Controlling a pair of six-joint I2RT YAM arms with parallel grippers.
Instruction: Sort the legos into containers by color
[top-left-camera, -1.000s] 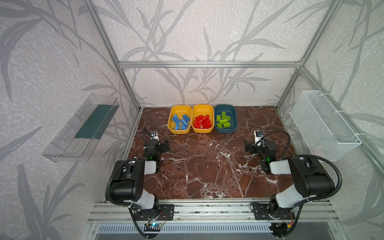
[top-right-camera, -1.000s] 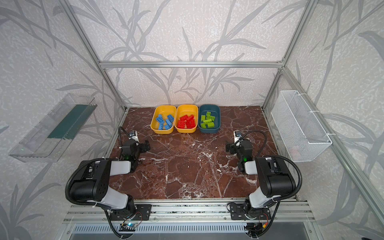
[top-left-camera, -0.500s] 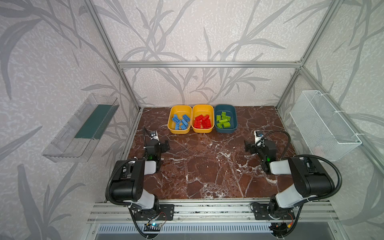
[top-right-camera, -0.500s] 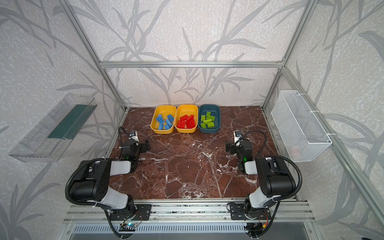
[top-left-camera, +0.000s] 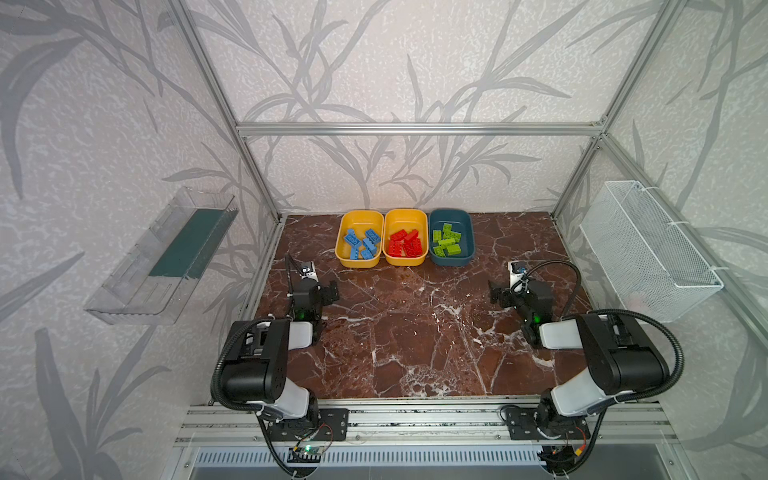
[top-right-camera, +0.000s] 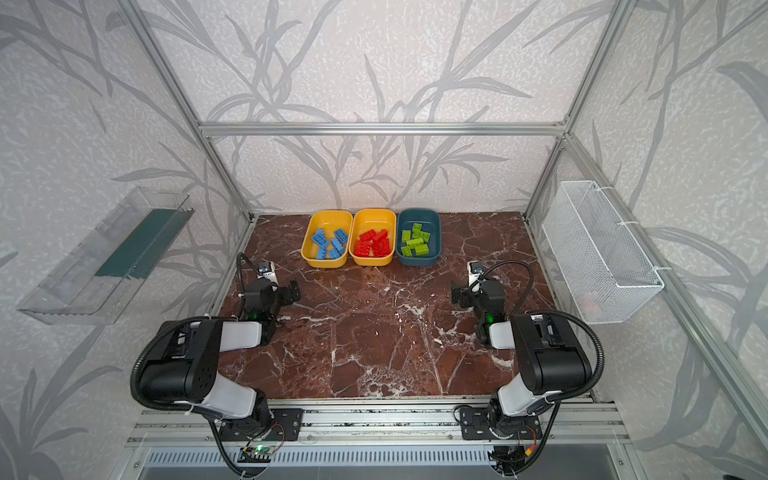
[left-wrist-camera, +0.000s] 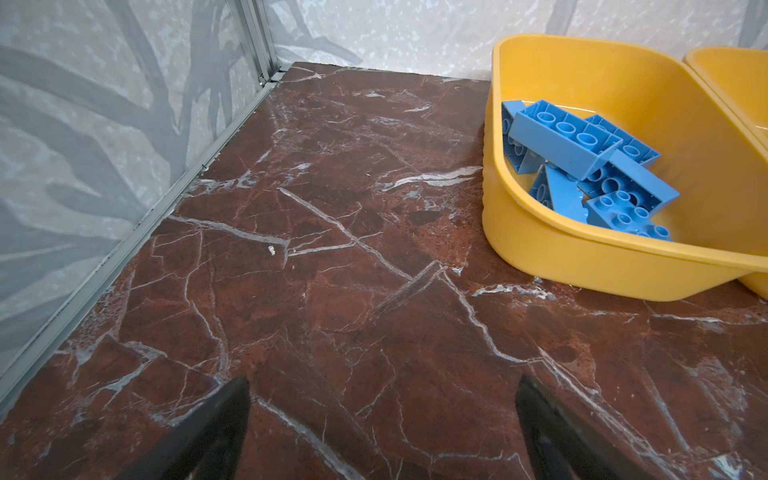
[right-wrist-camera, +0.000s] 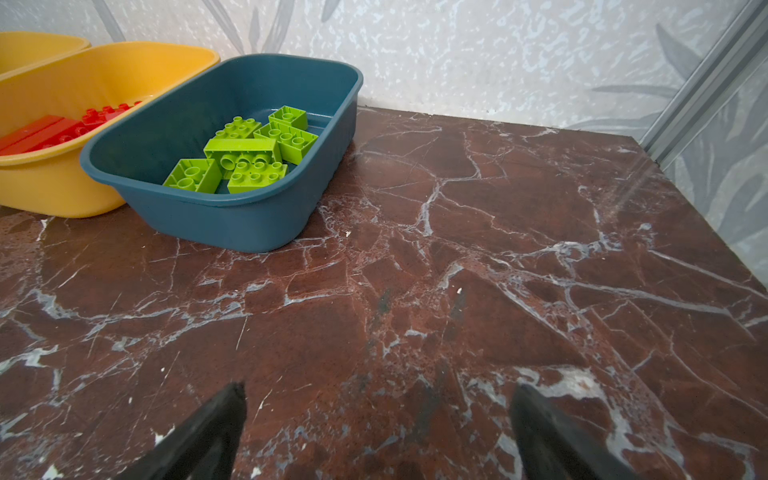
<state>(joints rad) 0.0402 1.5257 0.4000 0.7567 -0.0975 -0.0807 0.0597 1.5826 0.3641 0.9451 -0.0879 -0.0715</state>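
Note:
Three containers stand in a row at the back of the marble table. The left yellow tub (top-left-camera: 360, 214) (left-wrist-camera: 582, 266) holds several blue legos (top-left-camera: 361, 243) (left-wrist-camera: 582, 158). The middle yellow tub (top-left-camera: 406, 212) holds several red legos (top-left-camera: 405, 245) (right-wrist-camera: 50, 131). The dark teal tub (top-left-camera: 451, 212) (right-wrist-camera: 224, 224) holds several lime green legos (top-left-camera: 447, 243) (right-wrist-camera: 245, 153). My left gripper (top-left-camera: 318, 291) (left-wrist-camera: 380, 384) rests low at the left, open and empty, short of the tubs. My right gripper (top-left-camera: 513, 291) (right-wrist-camera: 378, 388) rests low at the right, also open and empty.
A clear plastic tray (top-left-camera: 166, 257) hangs on the left wall and a white wire mesh basket (top-left-camera: 648, 245) on the right wall. Aluminium frame posts edge the brown marble table (top-left-camera: 415, 332). Both arms are folded back near the front rail.

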